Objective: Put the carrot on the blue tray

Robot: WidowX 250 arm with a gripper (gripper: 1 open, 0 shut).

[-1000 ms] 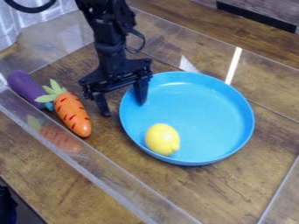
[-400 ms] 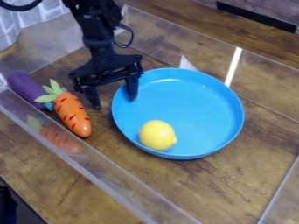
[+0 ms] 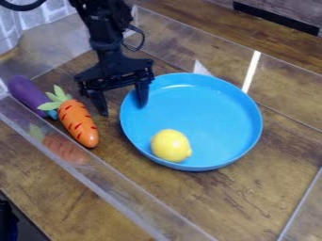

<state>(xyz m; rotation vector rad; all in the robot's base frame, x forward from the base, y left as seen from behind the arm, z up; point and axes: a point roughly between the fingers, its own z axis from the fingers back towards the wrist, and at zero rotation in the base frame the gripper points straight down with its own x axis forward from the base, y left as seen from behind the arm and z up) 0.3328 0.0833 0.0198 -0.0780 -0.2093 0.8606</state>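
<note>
- The carrot point(image 3: 78, 123) is seen on the wooden table point(image 3: 235, 200), outside the tray, between the clear barrier and the gripper point(image 3: 119, 109).
- It is flanked on its far side by the purple eggplant point(image 3: 25, 91), set near its leafy top.
- A yellow lemon point(image 3: 171, 145) is held inside the blue tray point(image 3: 224, 118), near the rim on the side toward the camera.
- The gripper's fingers are spread wide apart, with nothing gripped; one is placed by the tray's rim, the other near the carrot.
- The carrot's near side is bordered by a long transparent barrier point(image 3: 126, 195), run diagonally across the table.
- Bare wood is left between carrot and tray as a narrow strip, widened toward the camera.
- Most of the tray's floor is left uncovered.
- The carrot is tapered, orange and marked with dark ridge lines, topped by green-yellow leaves.
- The tray is round, shallow and smooth, with a raised rim.
- Brown grain is shown in the tabletop, crossed by a white strip point(image 3: 251, 72).
</note>
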